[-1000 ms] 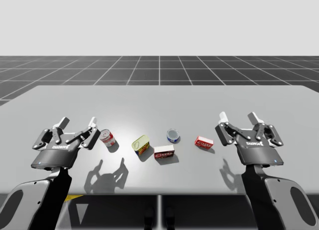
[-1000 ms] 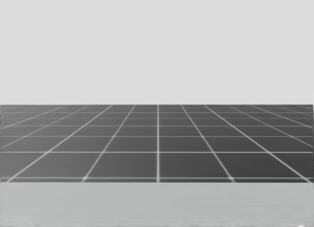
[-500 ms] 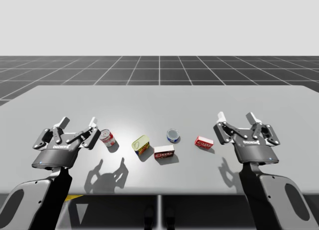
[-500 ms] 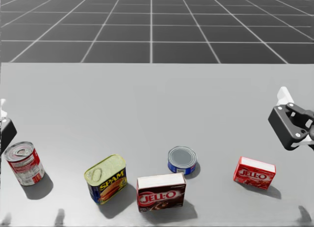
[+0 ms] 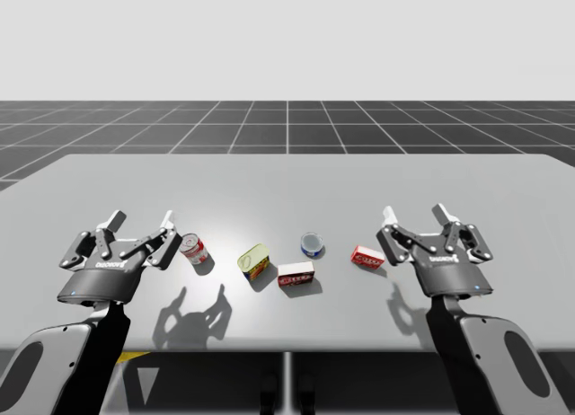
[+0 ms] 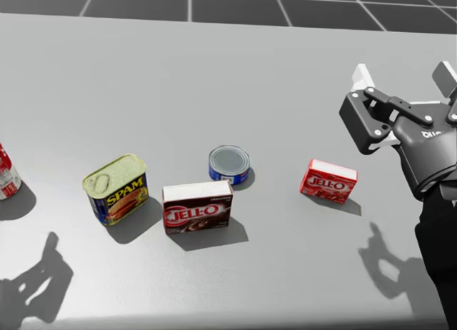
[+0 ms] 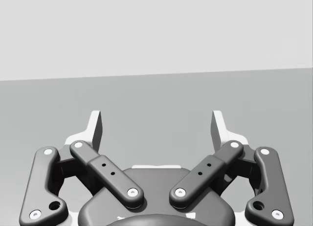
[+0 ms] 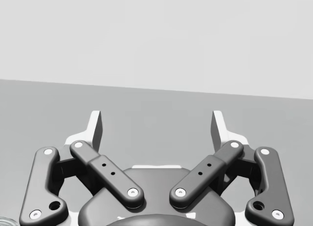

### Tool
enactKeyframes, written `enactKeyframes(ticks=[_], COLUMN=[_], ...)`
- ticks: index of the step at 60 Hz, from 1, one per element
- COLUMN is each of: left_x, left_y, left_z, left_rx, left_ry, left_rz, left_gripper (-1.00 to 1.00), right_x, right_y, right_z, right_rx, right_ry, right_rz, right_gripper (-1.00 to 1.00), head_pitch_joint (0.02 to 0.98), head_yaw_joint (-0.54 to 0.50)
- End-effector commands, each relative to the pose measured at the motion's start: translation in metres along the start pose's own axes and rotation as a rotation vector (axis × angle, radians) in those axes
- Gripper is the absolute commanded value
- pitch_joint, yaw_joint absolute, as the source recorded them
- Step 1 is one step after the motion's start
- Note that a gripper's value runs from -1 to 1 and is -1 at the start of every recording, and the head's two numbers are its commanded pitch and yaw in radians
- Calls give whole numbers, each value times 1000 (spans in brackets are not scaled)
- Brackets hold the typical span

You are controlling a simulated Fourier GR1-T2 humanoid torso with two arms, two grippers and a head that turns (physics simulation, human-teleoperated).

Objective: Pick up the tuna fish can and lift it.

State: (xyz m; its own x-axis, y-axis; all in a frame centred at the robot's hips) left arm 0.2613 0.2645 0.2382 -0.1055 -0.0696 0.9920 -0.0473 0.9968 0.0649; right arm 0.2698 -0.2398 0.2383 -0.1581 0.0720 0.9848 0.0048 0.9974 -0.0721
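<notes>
Tuna can [image 6: 229,163] behind maroon box [image 6: 198,207], red box [image 6: 328,180] nearby

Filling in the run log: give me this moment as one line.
right claw: open, right of small red box | left claw: open, beside red-white can | tuna can: flat on table, untouched

Tuna can [image 6: 229,163] behind big box [image 6: 198,206]; oblong can [image 6: 116,188] L; sm box [image 6: 328,180] R

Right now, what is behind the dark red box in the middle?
A low blue can stands close behind the box, on the table. The box's own back face is hidden.
</notes>
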Motion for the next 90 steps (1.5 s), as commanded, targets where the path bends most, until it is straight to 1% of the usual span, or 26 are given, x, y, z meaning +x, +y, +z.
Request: enactKeyframes(ticks=[1, 3, 4, 6, 12, 15, 16, 17, 22, 24, 29, 30, 34, 42, 45, 49, 51, 54, 56, 59, 63, 69, 74, 77, 86, 90], left_x=[0, 0, 0, 0, 0, 0, 0, 0, 0, 0, -1, -1, -1, -1, -1, -1, -1, -1, -1, -1, -1, -1, -1, -1, 0, 0], left_y=[-1, -1, -1, -1, -1, -1, -2, -2, -2, -2, -3, -3, -3, -4, -4, -4, -4, -4, -4, -4, -4, -4, -5, -5, -5, -4], left_z=[1, 1, 1, 1, 1, 1, 1, 1, 1, 1, 1, 1, 1, 1, 1, 1, 1, 2, 2, 2, 2, 2, 2, 2, 2, 2], left_rx=[-4, -6, -6, -7, -7, -8, -8, -9, -10, -11, -12, -12, -13, -14, -15, -14, -14, -15, -15, -15, -15, -14, -13, -13, -13, -12], left_ry=[2, 2, 2, 2, 2, 3, 3, 3, 4, 5, 6, 6, 7, 8, 9, 8, 8, 8, 8, 8, 9, 9, 9, 8, 8, 8], left_rz=[4, 5, 5, 5, 8, 8, 8, 8, 6, 6, 5, 5, 6, 7, 7, 7, 7, 7, 7, 6, 6, 7, 8, 7, 10, 11], left_gripper=[-1000, -1000, -1000, -1000, -1000, -1000, -1000, -1000, -1000, -1000, -1000, -1000, -1000, -1000, -1000, -1000, -1000, -1000, -1000, -1000, -1000, -1000, -1000, -1000, -1000, -1000], right_x=[0, 2, 3, 5, 8, 7, 7, 7, 4, -1, -10, -12, -20, -36, -45, -54, -60, -62, -69, -74, -82, -89, -91, -91, -94, -96], right_y=[14, 16, 19, 21, 25, 25, 25, 25, 24, 24, 25, 25, 27, 34, 38, 42, 45, 46, 49, 51, 55, 60, 66, 69, 79, 82], right_z=[9, 12, 14, 17, 27, 31, 34, 35, 43, 49, 57, 59, 64, 70, 72, 73, 73, 72, 69, 65, 60, 52, 45, 42, 30, 27], right_rx=[111, 147, 180, 214, 342, 375, 401, 409, 451, 485, 554, 561, 583, 607, 613, 612, 607, 603, 590, 579, 577, 563, 544, 536, 509, 507], right_ry=[31, 40, 50, 63, 120, 138, 152, 158, 177, 201, 250, 256, 274, 324, 341, 361, 369, 375, 385, 393, 409, 416, 406, 403, 400, 402], right_rz=[-15, -38, -60, -88, -150, -152, -171, -174, -164, -188, -227, -229, -214, -209, -191, -187, -174, -167, -142, -125, -115, -92, -51, -49, -12, -5], right_gripper=[-1000, -1000, -1000, -1000, -1000, -1000, -1000, -1000, -1000, -1000, -1000, -1000, -1000, -1000, -1000, -1000, -1000, -1000, -1000, -1000, -1000, -1000, -1000, -1000, -1000, -1000], head_pitch_joint=[799, 799, 799, 797, 799, 801, 803, 803, 805, 806, 806, 806, 806, 805, 804, 806, 807, 807, 808, 808, 808, 808, 809, 808, 808, 808], head_yaw_joint=[-109, -108, -107, -107, -107, -106, -107, -106, -108, -111, -112, -112, -112, -110, -108, -107, -107, -107, -107, -107, -107, -106, -104, -103, -98, -96])
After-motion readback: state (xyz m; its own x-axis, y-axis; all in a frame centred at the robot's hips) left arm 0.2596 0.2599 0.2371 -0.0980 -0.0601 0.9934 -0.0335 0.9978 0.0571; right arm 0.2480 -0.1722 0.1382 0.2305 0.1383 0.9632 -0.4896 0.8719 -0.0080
